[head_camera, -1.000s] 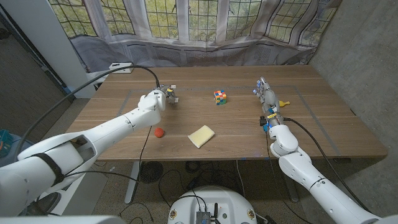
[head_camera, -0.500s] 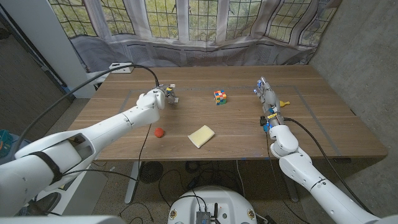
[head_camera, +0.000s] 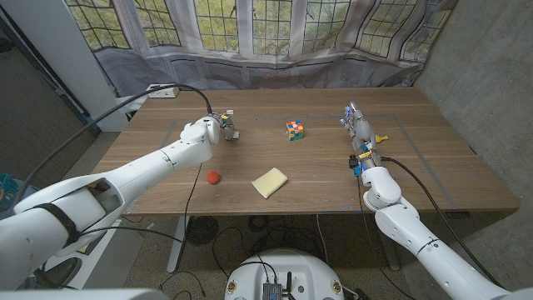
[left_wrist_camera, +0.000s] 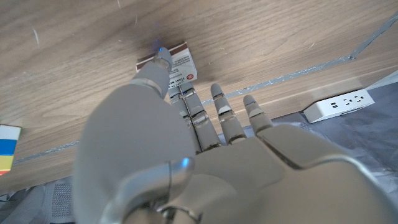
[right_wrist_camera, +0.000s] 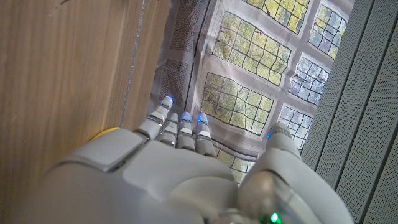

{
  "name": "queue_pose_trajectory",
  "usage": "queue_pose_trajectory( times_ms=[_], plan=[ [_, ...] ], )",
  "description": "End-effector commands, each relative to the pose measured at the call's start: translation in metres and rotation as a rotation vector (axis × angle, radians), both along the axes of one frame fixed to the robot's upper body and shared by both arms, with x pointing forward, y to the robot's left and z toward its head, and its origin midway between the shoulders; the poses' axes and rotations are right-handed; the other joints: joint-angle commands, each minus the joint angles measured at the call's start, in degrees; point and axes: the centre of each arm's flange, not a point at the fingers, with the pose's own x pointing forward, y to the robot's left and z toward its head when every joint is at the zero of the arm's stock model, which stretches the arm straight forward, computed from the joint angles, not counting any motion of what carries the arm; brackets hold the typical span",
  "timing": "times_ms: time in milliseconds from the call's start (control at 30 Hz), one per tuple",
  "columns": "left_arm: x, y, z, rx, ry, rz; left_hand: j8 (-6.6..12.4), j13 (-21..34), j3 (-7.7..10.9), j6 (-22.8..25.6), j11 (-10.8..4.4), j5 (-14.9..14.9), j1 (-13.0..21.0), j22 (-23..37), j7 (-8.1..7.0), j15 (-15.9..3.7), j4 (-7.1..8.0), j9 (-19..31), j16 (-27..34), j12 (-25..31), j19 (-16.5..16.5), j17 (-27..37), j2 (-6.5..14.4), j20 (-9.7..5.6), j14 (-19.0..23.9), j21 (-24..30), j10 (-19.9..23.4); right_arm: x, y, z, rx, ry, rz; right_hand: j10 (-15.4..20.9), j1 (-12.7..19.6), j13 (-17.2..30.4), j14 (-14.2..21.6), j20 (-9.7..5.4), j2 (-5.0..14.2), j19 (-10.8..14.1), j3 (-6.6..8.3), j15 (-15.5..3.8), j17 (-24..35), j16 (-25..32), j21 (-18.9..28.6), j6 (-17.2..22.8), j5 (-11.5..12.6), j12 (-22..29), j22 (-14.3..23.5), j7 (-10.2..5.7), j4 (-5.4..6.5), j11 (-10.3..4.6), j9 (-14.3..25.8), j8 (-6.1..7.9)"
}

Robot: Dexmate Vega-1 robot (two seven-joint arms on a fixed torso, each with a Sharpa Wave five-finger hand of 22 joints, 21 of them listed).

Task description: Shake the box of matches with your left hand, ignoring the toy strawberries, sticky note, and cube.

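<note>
Nearest the robot, the sticky note [head_camera: 270, 182] is lying on the counter [head_camera: 433, 179] at about 6 o'clock from the centre, with one toy strawberry [head_camera: 213, 177] just to its 9 o'clock side. Both are sitting apart from the left arm's path, so they are asking for nothing; they are distractors to leave alone.

Out at 3 o'clock, the right hand [head_camera: 359, 129] is standing on its edge beside a small yellow thing [head_camera: 381, 137], too small to name. In the right wrist view its fingers [right_wrist_camera: 180, 124] are reaching straight and close together with nothing between them, probably parked there because this task belongs to the other arm.

Further on, the cube [head_camera: 295, 129] is resting near 12 o'clock, well apart from either hand.

At roughly 10 o'clock, the left hand [head_camera: 210, 132] is reaching over the box of matches [left_wrist_camera: 177, 62], which is held between the thumb and fingertips [left_wrist_camera: 163, 56]. The left wrist view is showing the thumb tip touching the box's edge, while the nearest fingers are slightly curled, pinching it against the thumb. That posture reads as a grasp already closed: the thumb on one side, the fingers opposite. The shake is not yet begun, since the box is just being lifted.

A white power strip [left_wrist_camera: 341, 104] is lying past the counter's far edge.
</note>
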Motion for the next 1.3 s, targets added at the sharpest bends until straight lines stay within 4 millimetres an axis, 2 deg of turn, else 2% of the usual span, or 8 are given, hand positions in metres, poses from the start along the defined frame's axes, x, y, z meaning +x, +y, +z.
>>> queue_pose_trajectory(
  times_ms=[33,400,1300],
  plan=[
    [-0.003,-0.005,0.004,-0.018,-0.013,-0.007,0.28,0.18,-0.03,1.3,0.05,0.49,0.54,0.12,0.51,-0.19,0.11,0.29,0.35,0.36,0.63,0.18,0.81,0.1,0.8,0.47,1.0,-0.002,-0.005,-0.001,0.003,-0.006,-0.001,0.47,0.15,0.19,0.09,0.27,0.0,0.14,-0.17,0.03,0.23,-0.02,0.14,0.31,-0.19,-0.14,0.21,0.13,0.07,-0.09,0.26,-0.14],
    [-0.012,-0.004,0.012,-0.027,-0.021,-0.01,0.28,0.21,-0.17,2.02,0.0,0.49,0.73,0.13,0.92,-0.25,0.1,0.33,0.32,0.34,1.08,0.18,0.97,0.1,1.27,0.54,1.63,-0.003,-0.009,-0.004,0.015,-0.007,0.004,0.5,0.14,0.2,0.13,0.29,-0.01,0.16,-0.21,0.11,0.24,-0.02,0.15,0.34,-0.19,-0.14,0.21,0.12,0.08,-0.12,0.27,-0.14],
    [-0.059,0.017,0.052,-0.095,-0.15,-0.02,-0.28,0.29,-0.68,2.22,0.34,0.48,0.91,0.15,1.13,-0.08,0.15,0.42,0.13,-0.25,1.88,0.14,1.05,0.15,2.05,0.58,1.7,-0.003,-0.006,-0.002,0.007,-0.02,0.02,0.56,0.14,0.21,0.13,0.34,0.0,0.2,-0.28,0.12,0.25,-0.05,0.17,0.35,-0.18,-0.17,0.21,0.1,0.08,-0.09,0.27,-0.18]
  ],
)
